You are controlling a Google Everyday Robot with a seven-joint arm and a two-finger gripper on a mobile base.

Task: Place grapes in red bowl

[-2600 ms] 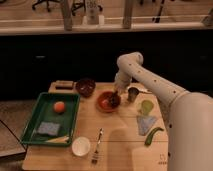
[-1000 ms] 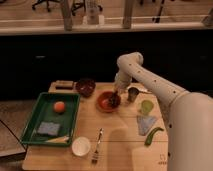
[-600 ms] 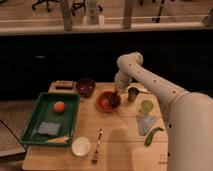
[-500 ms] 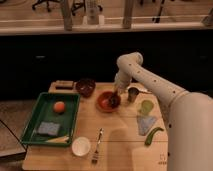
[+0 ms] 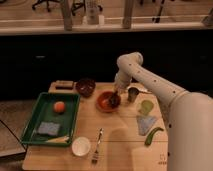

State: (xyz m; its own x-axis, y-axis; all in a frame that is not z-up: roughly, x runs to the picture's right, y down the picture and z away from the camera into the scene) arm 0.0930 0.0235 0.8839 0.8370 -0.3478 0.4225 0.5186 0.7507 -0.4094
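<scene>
I am watching the gripper (image 5: 115, 97) hanging low over the right side of the red bowl (image 5: 104, 102), its fingers pinched closed on the grapes (image 5: 113, 101), a small dark lumpy bunch sitting just inside the bright orange-red rim. I cannot tell whether they are touching the bowl's floor.

The bowl is resting mid-table on pale wood (image 5: 120, 150). A maroon bowl (image 5: 85, 86) is sitting just to its far left and a metal cup (image 5: 133, 94) to its right. On the left, a green tray (image 5: 30, 120) is holding an orange fruit (image 5: 59, 106) and a blue sponge (image 5: 48, 128). Near me, a white bowl (image 5: 80, 146) is lying beside a fork (image 5: 96, 147). Beyond the table, a dark counter front is filling the far side.
</scene>
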